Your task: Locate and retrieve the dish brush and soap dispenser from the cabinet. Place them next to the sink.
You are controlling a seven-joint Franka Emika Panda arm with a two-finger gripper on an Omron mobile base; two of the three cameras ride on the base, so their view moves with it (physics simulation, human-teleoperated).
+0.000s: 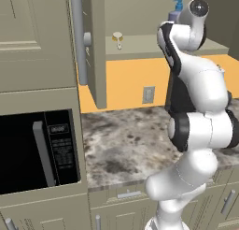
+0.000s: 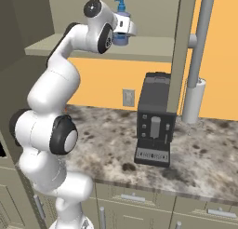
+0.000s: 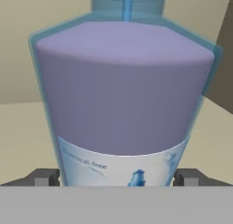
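Setting: kitchen with orange wall, one speckled stone counter (image 1: 126, 145), one microwave (image 1: 37, 152) at its left end, one coffee machine (image 2: 155, 121) and one white paper-towel roll (image 2: 193, 102) toward its right.
Cabinet (image 1: 32, 37): one grey-beige upper unit, door swung open, one inner shelf (image 2: 153, 49) exposed.
Soap dispenser (image 3: 123, 95): one lavender bottle with blue pump, upright on the shelf, toward its right part.
Dish brush (image 1: 117, 37): one, lying on the same shelf, left of the bottle, well apart from it.
Gripper (image 3: 117, 176): jaws spread wide; one dark fingertip (image 3: 45, 177) on each side of the bottle's base, bottle between them. Contact cannot be determined.
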